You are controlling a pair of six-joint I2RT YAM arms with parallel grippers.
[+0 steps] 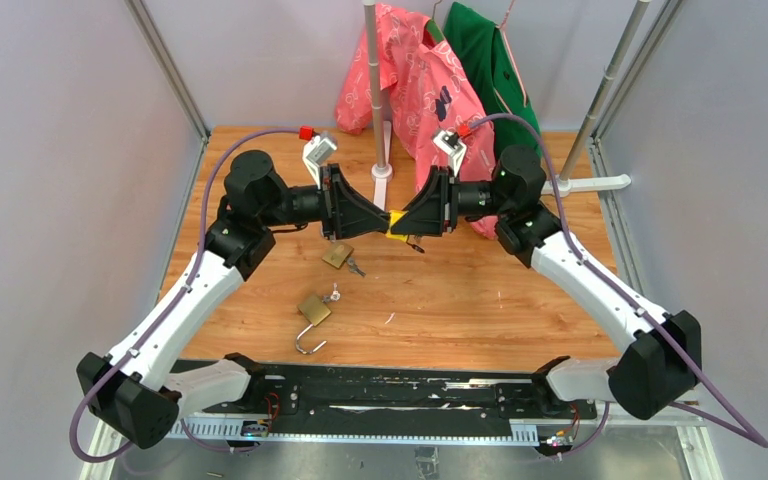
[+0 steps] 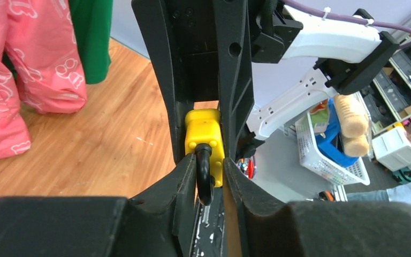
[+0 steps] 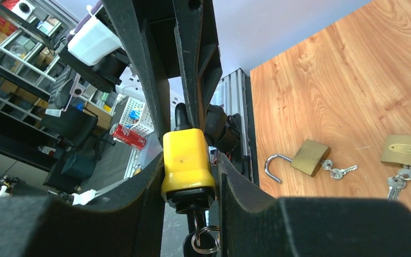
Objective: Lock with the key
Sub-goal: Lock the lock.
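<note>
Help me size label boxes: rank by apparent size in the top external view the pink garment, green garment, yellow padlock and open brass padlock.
1. pink garment
2. green garment, partly behind the pink one
3. open brass padlock
4. yellow padlock, mostly covered, so this last rank is unsure

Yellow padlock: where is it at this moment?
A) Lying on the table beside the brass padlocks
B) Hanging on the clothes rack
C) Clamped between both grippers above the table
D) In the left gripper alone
C: the yellow padlock sits between the fingers of the left gripper and the right gripper, which meet tip to tip above the table.
</note>
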